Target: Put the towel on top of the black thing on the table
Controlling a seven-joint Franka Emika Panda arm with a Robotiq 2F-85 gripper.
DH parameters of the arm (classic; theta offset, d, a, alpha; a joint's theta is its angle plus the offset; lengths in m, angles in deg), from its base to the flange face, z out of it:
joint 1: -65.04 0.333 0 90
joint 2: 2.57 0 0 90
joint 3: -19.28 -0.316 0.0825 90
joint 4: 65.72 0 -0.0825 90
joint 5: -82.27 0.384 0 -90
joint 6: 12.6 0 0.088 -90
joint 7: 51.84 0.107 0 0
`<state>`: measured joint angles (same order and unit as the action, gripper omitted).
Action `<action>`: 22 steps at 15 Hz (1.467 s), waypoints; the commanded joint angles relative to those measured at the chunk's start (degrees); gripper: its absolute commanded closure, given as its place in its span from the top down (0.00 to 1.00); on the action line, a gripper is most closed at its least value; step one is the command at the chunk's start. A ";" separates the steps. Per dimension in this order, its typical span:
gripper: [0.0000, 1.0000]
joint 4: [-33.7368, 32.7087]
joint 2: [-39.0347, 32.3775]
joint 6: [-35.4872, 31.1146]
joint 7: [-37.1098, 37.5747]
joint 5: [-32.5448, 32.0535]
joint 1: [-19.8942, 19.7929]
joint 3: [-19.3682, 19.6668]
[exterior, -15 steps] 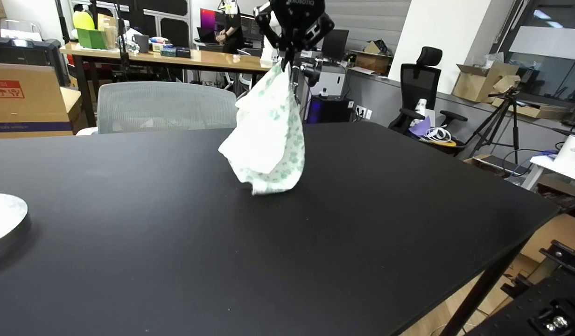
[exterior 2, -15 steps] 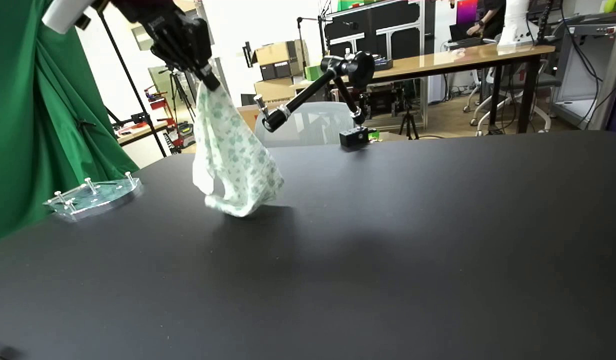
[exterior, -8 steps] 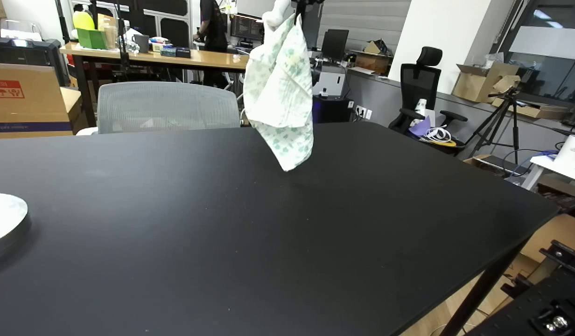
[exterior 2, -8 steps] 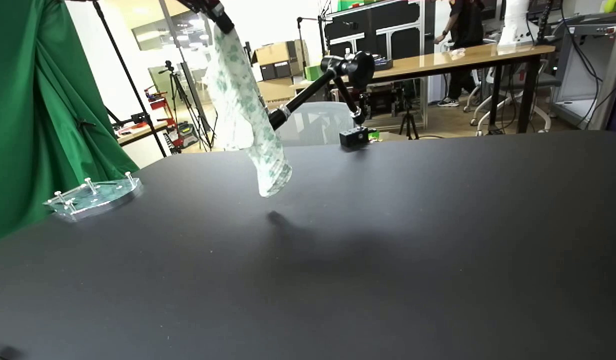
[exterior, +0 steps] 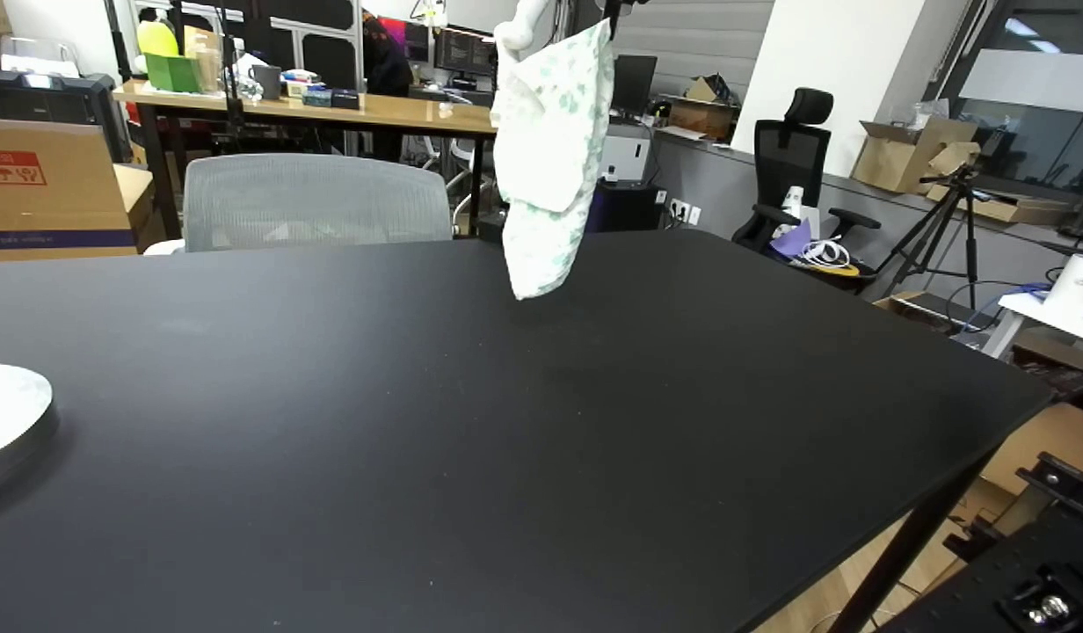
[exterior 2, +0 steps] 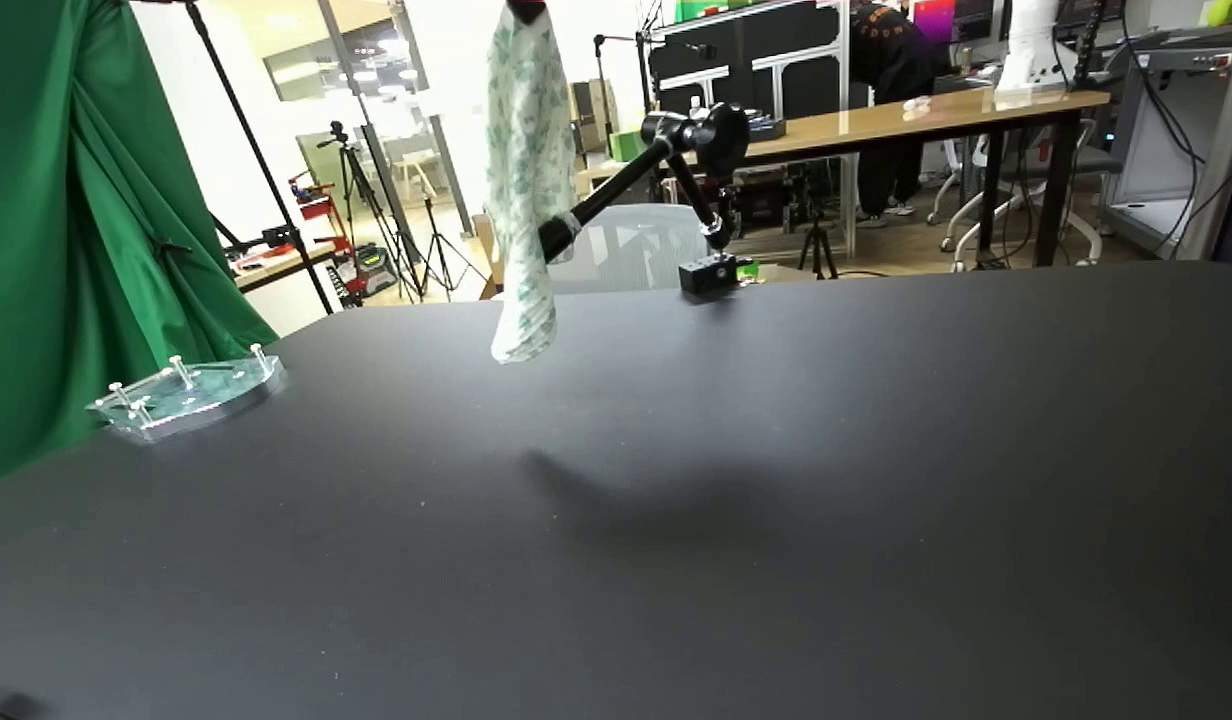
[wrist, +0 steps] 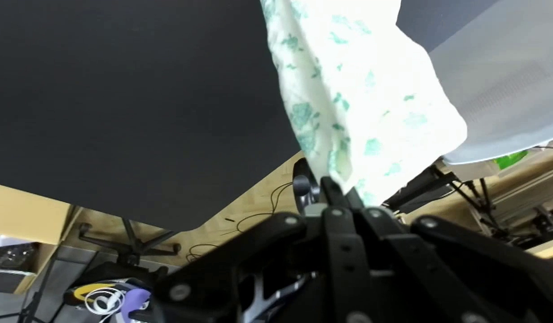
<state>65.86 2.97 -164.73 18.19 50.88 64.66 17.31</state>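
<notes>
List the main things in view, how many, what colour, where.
Large flat table: one, black, foreground
Patterned cloth towel: one, white and green, hanging above table
Jointed rod mount: one, black, far table edge
Flat plate with pegs: one, transparent, on table
Draped fabric curtain: one, green, behind plate
Mesh chair: one, grey, beyond table
Office chair with headrest: one, black, background
Long bench: one, brown top, background
Person: one, dark clothes, beyond bench
Two-fingered gripper: one, black, holding towel

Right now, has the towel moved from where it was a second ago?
Yes: in an exterior view, the towel has risen and shifted right, away from the unmoved clear plate.
</notes>
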 commanded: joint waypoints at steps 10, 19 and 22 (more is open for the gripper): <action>0.00 -1.62 -8.02 -0.56 9.21 -0.20 -1.51 1.39; 0.00 -1.50 -13.97 -3.33 7.78 4.48 -0.81 5.92; 0.00 -1.32 -15.69 -4.25 7.23 6.69 -0.54 7.55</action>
<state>65.04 -11.24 -168.13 25.17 55.74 63.02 22.84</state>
